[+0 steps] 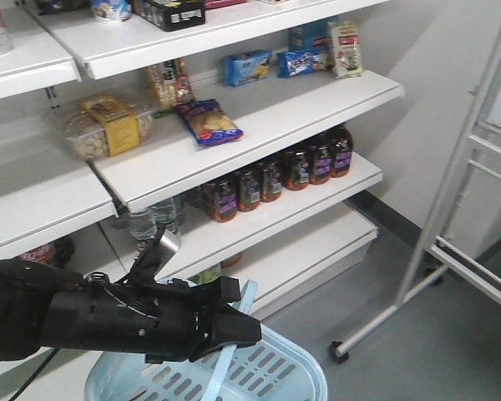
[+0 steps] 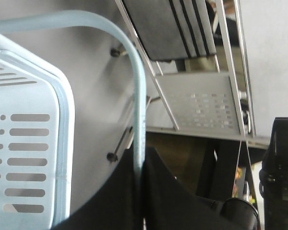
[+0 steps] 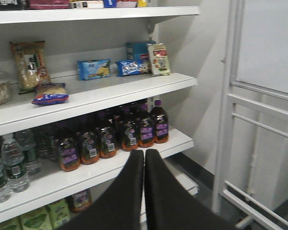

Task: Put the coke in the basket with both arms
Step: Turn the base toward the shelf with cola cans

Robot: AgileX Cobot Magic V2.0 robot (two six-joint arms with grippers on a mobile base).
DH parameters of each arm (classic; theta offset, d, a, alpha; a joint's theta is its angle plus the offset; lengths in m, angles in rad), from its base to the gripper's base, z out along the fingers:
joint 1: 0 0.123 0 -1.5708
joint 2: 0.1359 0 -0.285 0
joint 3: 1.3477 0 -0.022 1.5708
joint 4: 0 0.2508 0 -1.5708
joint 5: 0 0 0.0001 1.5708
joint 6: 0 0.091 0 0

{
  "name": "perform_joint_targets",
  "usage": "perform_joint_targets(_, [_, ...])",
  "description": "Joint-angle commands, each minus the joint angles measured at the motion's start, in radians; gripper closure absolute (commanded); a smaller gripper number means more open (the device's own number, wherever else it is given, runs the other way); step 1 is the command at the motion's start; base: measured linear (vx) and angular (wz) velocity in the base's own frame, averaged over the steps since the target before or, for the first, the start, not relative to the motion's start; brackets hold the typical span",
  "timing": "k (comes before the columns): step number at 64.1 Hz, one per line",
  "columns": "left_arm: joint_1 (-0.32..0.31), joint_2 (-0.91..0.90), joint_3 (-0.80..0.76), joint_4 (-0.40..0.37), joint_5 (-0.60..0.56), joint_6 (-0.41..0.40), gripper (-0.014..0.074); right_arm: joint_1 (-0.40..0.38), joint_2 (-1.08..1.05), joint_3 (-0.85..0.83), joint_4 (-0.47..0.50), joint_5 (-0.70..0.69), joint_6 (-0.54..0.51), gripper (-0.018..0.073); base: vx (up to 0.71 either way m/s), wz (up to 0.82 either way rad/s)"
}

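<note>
Closest to the front camera, the left gripper (image 1: 236, 324) is clamped on the light blue handle (image 1: 247, 299) of the basket (image 1: 277, 368), which hangs low in front of the shelves. The left wrist view confirms it: the strap runs straight down between the closed black fingers. The right gripper (image 3: 144, 160) is pinched shut on nothing, facing the dark purple-labelled bottles (image 3: 134, 134) on the lower shelf (image 3: 177, 141). The coke is probably the red sliver with pale lettering (image 1: 38, 252) at that shelf level's far left end, just above the left arm. Too little shows to tell its long axis. It lies left of anything the right wrist view takes in, so the free right gripper would need to swing left and open. Only the front view shows it.
</note>
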Motion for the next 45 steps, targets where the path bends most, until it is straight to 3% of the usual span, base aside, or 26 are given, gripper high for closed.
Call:
perform_joint_targets(1, [-0.005, -0.044, -0.022, -0.093, 0.05, 0.005, 0.0603, -0.005, -0.012, 0.007, -0.002, -0.08, -0.004, 0.0569, 0.13, 0.53])
perform_joint_targets(45, [-0.005, -0.044, -0.022, -0.093, 0.05, 0.005, 0.0603, -0.005, -0.012, 0.007, -0.002, -0.08, -0.004, 0.0569, 0.09, 0.39])
